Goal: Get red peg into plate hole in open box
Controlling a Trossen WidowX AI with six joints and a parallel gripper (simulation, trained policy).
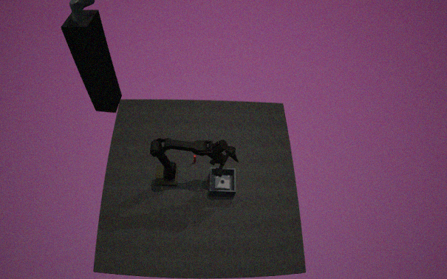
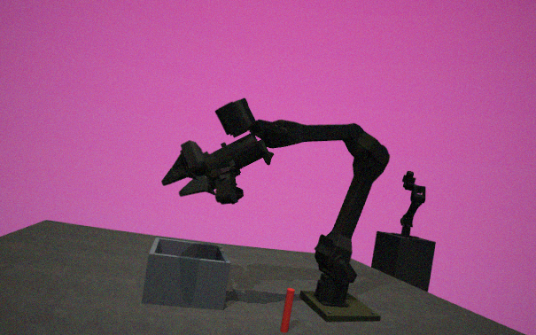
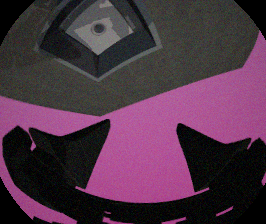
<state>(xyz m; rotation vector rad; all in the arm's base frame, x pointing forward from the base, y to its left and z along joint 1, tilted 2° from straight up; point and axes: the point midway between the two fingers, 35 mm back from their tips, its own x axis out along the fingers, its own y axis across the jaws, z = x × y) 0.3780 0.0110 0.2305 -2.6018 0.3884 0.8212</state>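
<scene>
We see the dark grey table carrying a black jointed arm, which reaches past our target. The open grey rectangular box sits right of centre in the top view, its pale plate at the bottom. Our black two-fingered tool hangs high, nearly fully open, holding nothing. The slim red cylindrical peg stands upright on the table, left of the tool in the top view and at lower right of the exterior frame. We judge that the tool must swing back armward, descend and align with that vertical axis.
</scene>
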